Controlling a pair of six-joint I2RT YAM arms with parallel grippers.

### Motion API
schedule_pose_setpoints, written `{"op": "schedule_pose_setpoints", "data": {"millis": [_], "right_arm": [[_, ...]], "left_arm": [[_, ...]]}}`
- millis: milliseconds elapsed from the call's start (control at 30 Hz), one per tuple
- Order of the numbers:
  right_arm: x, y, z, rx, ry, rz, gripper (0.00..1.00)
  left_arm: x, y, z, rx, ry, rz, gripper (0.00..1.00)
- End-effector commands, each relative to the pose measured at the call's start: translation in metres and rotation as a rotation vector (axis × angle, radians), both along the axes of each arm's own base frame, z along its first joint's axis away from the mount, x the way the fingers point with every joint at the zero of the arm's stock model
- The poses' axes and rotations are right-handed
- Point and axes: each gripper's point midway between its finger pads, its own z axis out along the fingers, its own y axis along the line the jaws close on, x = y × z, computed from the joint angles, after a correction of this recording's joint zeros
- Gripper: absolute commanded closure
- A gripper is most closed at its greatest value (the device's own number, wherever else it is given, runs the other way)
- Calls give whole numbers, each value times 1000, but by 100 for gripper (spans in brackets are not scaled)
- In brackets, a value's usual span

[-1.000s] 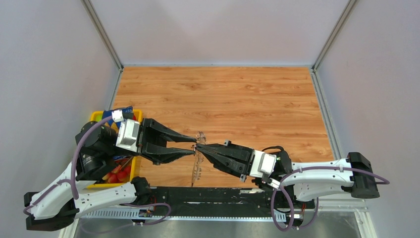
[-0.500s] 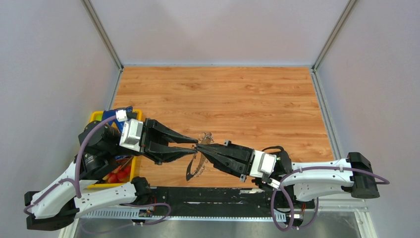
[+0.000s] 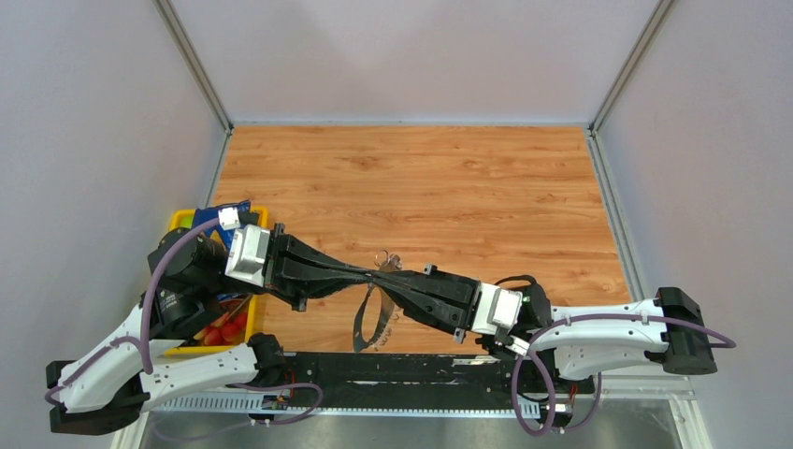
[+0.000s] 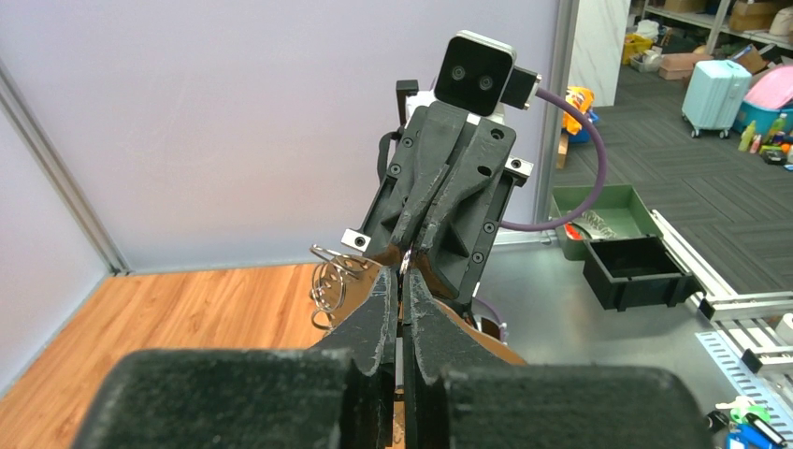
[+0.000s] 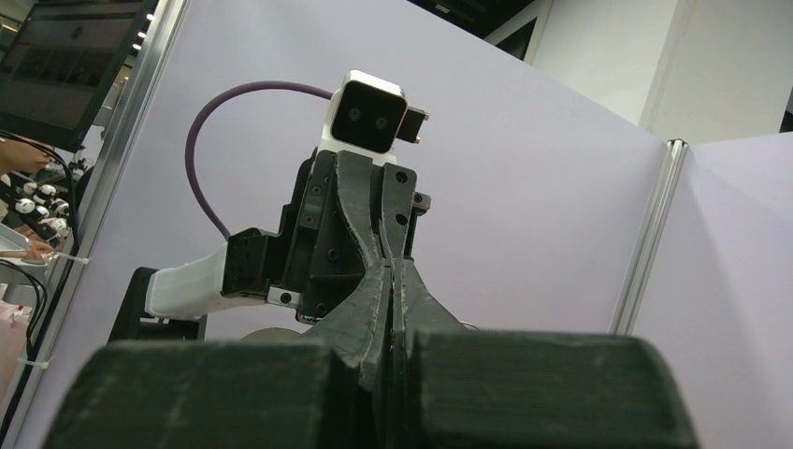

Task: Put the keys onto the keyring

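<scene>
From above, the left gripper point(image 3: 370, 272) has just snapped shut: a second ago its jaws stood apart on either side of the right gripper point(image 3: 386, 278), and now the two meet tip to tip over the near part of the table point(image 3: 486, 187). The right gripper stays pressed together, and the keyring point(image 3: 363, 320) hangs from the meeting point. It has swung from edge-on to slightly open toward the camera, its jagged fringe on the right side. A small tangle of wire loops point(image 3: 386, 257) sticks up just behind the tips. The left wrist view shows its own fingers closed with only a sliver between them, nose to nose with the right gripper, the loops just to the left; what the left pinches cannot be told. The right wrist view shows its fingers tight together facing the left gripper, and only the hoop's top edge shows above them. No key can be made out in any view. The closing probably means a second grip on the ring, or on a key at its rim, so threading looks under way rather than done.
</scene>
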Motion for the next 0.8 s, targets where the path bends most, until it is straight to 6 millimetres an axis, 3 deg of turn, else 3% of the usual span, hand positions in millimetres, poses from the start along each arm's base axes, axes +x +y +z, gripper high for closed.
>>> {"op": "schedule_pose_setpoints", "data": {"millis": [0,200,300,500,600,767], "right_arm": [[-7,-20,20,73,-10,35,100],[1,-13,14,-42,62,28,100],[13,-9,5,-162,150,-3,88],[31,-22,-19,-378,271,-81,63],[37,-27,-34,-488,314,-119,60],[31,-34,-56,-673,345,-105,55]], "left_arm": [[4,-2,-5,28,30,14,100],[15,0,-3,42,49,84,100],[18,3,-5,65,60,109,100],[22,4,-18,126,77,133,100],[24,0,-27,182,82,129,100],[26,-4,-51,305,110,126,100]]}}
